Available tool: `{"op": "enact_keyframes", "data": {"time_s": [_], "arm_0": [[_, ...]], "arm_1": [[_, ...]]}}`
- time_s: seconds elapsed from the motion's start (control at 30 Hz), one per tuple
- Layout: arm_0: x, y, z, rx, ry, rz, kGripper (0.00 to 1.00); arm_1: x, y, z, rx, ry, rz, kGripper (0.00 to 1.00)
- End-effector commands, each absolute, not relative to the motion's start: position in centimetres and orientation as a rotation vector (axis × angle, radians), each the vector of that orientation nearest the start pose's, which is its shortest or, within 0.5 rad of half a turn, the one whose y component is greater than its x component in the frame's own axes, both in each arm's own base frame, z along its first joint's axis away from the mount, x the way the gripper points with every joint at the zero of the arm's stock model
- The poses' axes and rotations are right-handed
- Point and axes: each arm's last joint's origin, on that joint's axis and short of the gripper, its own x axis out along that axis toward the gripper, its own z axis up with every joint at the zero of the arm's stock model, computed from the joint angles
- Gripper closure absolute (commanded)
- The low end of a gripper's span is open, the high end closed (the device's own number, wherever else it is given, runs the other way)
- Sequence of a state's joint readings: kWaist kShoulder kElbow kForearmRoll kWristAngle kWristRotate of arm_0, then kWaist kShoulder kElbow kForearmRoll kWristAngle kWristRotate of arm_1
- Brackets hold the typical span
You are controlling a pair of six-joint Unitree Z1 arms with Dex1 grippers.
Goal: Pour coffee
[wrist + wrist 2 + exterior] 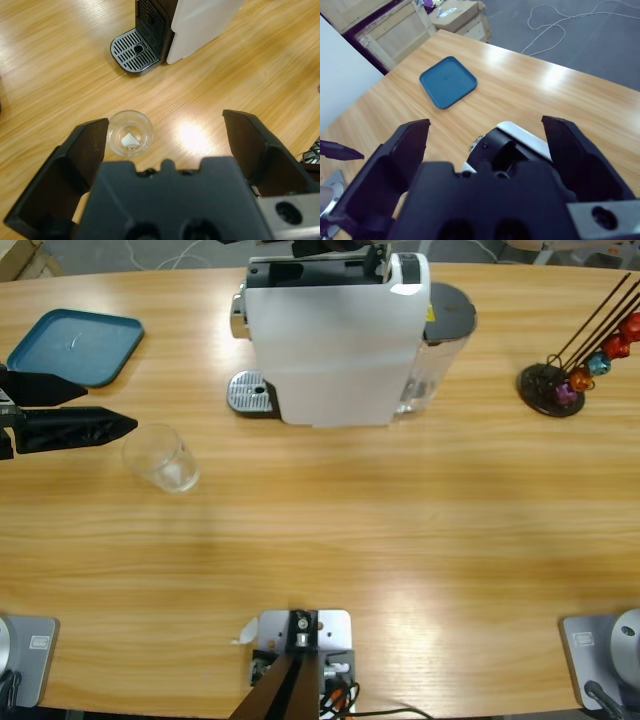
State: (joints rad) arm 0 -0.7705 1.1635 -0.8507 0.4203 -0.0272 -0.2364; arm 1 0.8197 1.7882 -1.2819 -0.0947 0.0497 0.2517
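My left claw (128, 410) hanging over table (400, 540), jaws spread wide, holding nothing. Glass (130, 133) sitting just past my left claw, between jaw tips, not touching. Glass looking clear, only small white bit showing at bottom; cannot see any brown coffee in it. Coffee machine (200, 25) standing farther ahead, metal drip tray (134, 50) at its foot. My right claw (485, 145) hovering close to machine top, jaws spread too. Blue tray (448, 81) lying beyond it.

No readable text, label, brand or number on anything in view.
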Motion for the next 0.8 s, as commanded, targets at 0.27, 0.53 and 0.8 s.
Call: {"op": "enact_keyframes", "data": {"time_s": [0.27, 0.53, 0.8], "arm_0": [[11.1, -11.2, 33.5, 0.049, 0.751, -0.676, 0.002], [10.7, -11.1, 34.4, 0.128, 0.708, -0.709, 0.0], [10.7, -11.1, 34.4, 0.118, 0.714, -0.704, 0.009]], "arm_1": [[18.3, 29.4, 40.3, -0.055, 0.551, 1.096, 0.482], [12.2, 20.8, 40.1, -0.017, 0.571, 0.811, 1.0], [16.6, 19.7, 40.7, -0.001, 0.513, 0.378, 1.0]]}}
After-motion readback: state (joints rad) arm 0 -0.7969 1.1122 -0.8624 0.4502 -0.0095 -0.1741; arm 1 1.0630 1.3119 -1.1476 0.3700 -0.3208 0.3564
